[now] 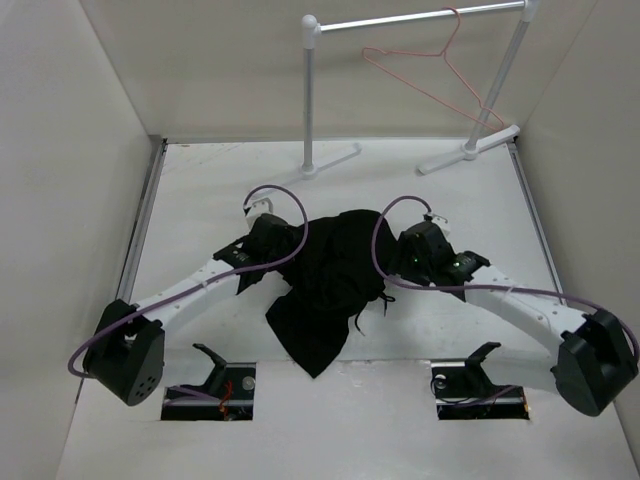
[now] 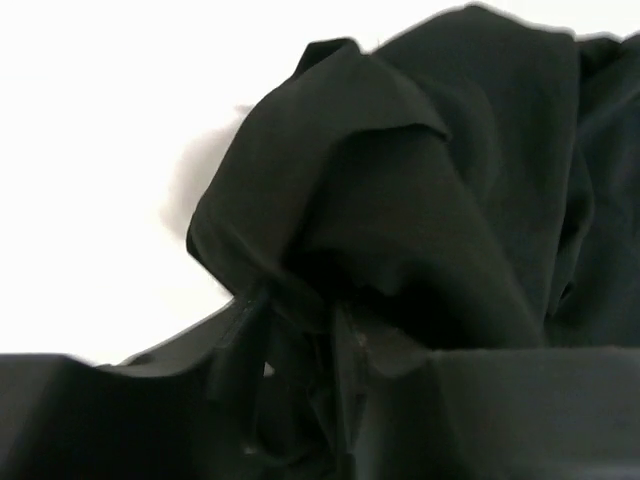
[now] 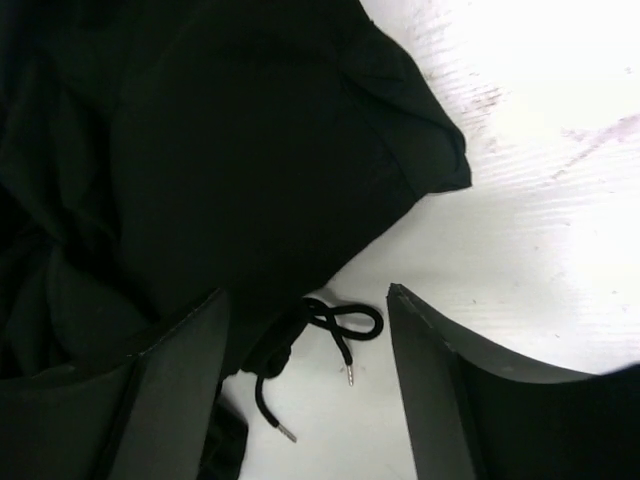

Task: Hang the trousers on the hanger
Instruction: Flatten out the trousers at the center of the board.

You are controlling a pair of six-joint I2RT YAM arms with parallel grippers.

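Note:
The black trousers (image 1: 330, 285) lie in a crumpled heap in the middle of the white table, between my two grippers. The pink-red wire hanger (image 1: 440, 75) hangs by its hook on the rail at the back right, far from both grippers. My left gripper (image 1: 268, 240) is at the heap's left edge. In the left wrist view the fabric (image 2: 400, 200) bunches into the jaws, which look shut on it. My right gripper (image 3: 308, 290) is open and low over the table at the heap's right edge (image 3: 230, 150). The black drawstring (image 3: 345, 325) lies below its fingers (image 3: 450, 390).
A white-and-silver garment rail (image 1: 415, 20) stands at the back on two feet (image 1: 330, 160). White walls close in the left, right and back sides. Two dark openings with fixtures (image 1: 210, 385) sit at the near edge by the arm bases.

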